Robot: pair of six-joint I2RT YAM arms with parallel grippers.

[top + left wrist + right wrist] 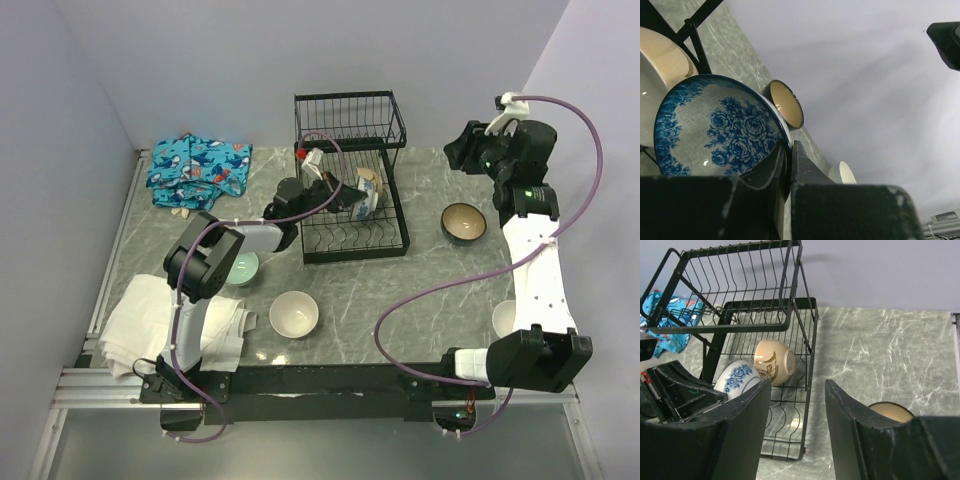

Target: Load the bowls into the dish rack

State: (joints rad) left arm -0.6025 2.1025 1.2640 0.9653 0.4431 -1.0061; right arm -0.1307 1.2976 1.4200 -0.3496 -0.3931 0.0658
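Top: rack [355, 256] centred on surface [360, 285], left jaws in it, brown bowl [464, 222] to its right, white bowl [294, 313] near front, left wrist: jaws clamped on rim of blue bowl [715, 130], right wrist: right jaws open, empty, cream bowl [774, 361] in rack.

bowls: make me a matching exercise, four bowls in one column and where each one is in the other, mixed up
1 blue floral bowl
2 cream bowl
3 dark-rimmed bowl
4 pale green bowl

a table, right of the dish rack
b pinched in the left gripper
c on its side in the rack, not gripped
d table, partly under the left arm

Pairs: 1-b, 2-c, 3-a, 4-d
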